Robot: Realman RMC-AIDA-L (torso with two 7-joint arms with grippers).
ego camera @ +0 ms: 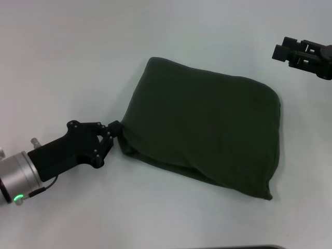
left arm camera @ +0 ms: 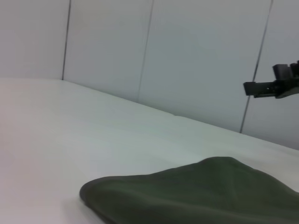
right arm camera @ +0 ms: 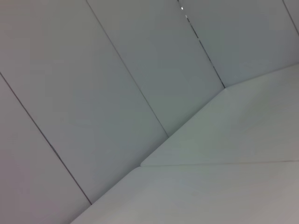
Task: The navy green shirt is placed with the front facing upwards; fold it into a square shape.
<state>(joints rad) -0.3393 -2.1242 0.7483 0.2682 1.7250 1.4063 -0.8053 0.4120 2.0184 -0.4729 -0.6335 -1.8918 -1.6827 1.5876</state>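
I am seeing the navy green shirt (ego camera: 205, 127) lying folded into a compact, roughly square bundle near the middle of the white counter (ego camera: 67, 57), plain green side up, with no lettering showing. My left claw (ego camera: 115, 130) is sitting low at the bundle's left corner, its fingertips drawn together right at the fabric edge; the fingers are looking pinched on the corner of the shirt, though the contact point itself is small in the head view. The left wrist view is showing the shirt's rounded edge (left arm camera: 196, 193) close up against the counter (left arm camera: 70, 126). My right claw (ego camera: 298, 53) is hanging raised at the far right, well apart from the shirt, and I cannot tell how far its fingers are parted; it is also appearing distant in the left wrist view (left arm camera: 275, 85)
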